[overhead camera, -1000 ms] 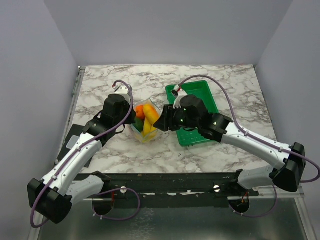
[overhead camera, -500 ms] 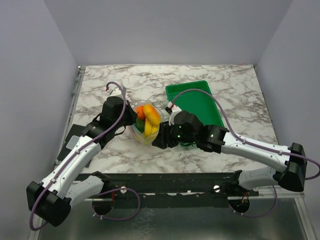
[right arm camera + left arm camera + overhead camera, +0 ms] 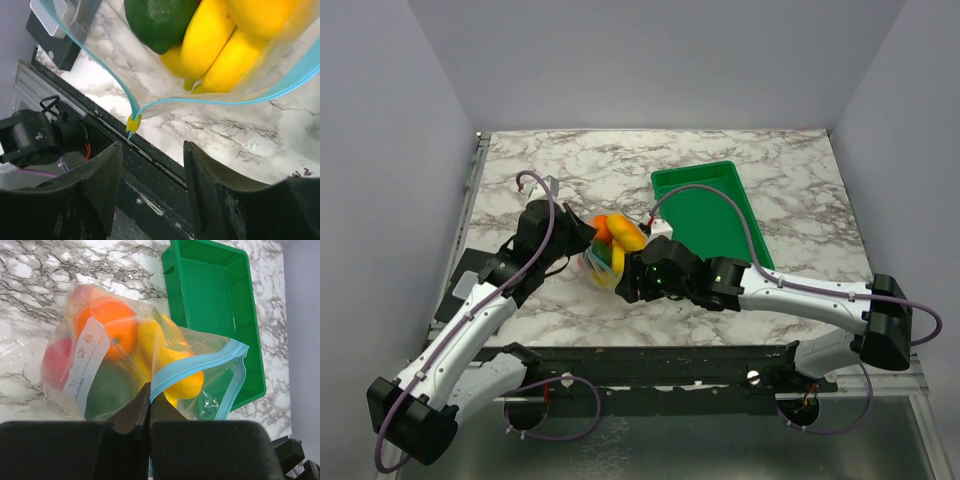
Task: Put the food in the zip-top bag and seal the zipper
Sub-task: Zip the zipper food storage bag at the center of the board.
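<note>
The zip-top bag [image 3: 607, 252] lies on the marble between both grippers, holding the food [image 3: 112, 325]: an orange, yellow pieces [image 3: 210, 35], a dark green piece [image 3: 160, 17] and a red piece [image 3: 55, 357]. My left gripper [image 3: 148, 387] is shut on the light blue zipper [image 3: 200, 365] at the bag's mouth edge. In the top view the left gripper [image 3: 578, 232] sits at the bag's left. My right gripper [image 3: 152, 155] is open at the bag's near side, with nothing between its fingers. A small yellow slider [image 3: 133, 122] hangs just above them, where the two blue strips meet; the mouth gapes beyond it.
A green tray [image 3: 715, 205] stands right of the bag, behind the right arm. The black frame rail [image 3: 650, 355] runs along the table's near edge, nearer than the right gripper [image 3: 626, 283]. Grey walls close in both sides.
The right arm has come down from the bag's right side to the bag's near side and its jaws stand a little wider. The left gripper has kept the bag in place, still shut on it.
</note>
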You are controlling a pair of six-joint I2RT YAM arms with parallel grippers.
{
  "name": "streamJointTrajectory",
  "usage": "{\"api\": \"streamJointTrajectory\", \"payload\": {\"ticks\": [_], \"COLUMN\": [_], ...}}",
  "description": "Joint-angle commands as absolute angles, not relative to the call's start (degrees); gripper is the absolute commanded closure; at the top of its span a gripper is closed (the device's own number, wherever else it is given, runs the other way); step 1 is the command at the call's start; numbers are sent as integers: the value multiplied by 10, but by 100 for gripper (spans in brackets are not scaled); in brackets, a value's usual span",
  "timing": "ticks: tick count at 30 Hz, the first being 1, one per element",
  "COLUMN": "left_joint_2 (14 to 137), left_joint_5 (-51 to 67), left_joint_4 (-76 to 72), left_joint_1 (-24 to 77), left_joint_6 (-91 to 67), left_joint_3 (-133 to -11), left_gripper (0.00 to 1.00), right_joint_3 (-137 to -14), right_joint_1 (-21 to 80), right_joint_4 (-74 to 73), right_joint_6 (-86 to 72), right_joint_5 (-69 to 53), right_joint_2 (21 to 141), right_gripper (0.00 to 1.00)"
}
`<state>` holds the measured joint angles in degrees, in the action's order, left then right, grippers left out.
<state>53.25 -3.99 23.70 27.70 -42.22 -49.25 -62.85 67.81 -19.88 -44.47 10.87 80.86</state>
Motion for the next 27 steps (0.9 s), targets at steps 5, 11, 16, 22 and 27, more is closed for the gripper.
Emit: {"api": "streamJointTrajectory", "payload": {"ticks": [5, 11, 16, 22, 27], "left_joint_2": [502, 500, 498, 498, 498], "left_joint_5": [-15, -17, -13, -11, -12], "left_joint_4": [193, 185, 183, 181, 182], "left_joint_1": [275, 276, 276, 276, 276], "left_joint_6": [-479, -485, -486, -483, -482], "left_joint_3": [-453, -440, -438, -439, -438], "left_gripper": [100, 100, 100, 100, 100], "right_joint_3": [-658, -678, -686, -697, -700], "right_joint_1": [684, 688, 689, 690, 692], "right_joint_4": [-178, -169, -169, -183, -197], "right_joint_6": [-478, -486, -494, -494, -493], "right_joint_5": [150, 144, 151, 158, 162], "right_joint_2": [835, 867, 887, 901, 911], "right_gripper": [44, 47, 51, 59, 67]}}
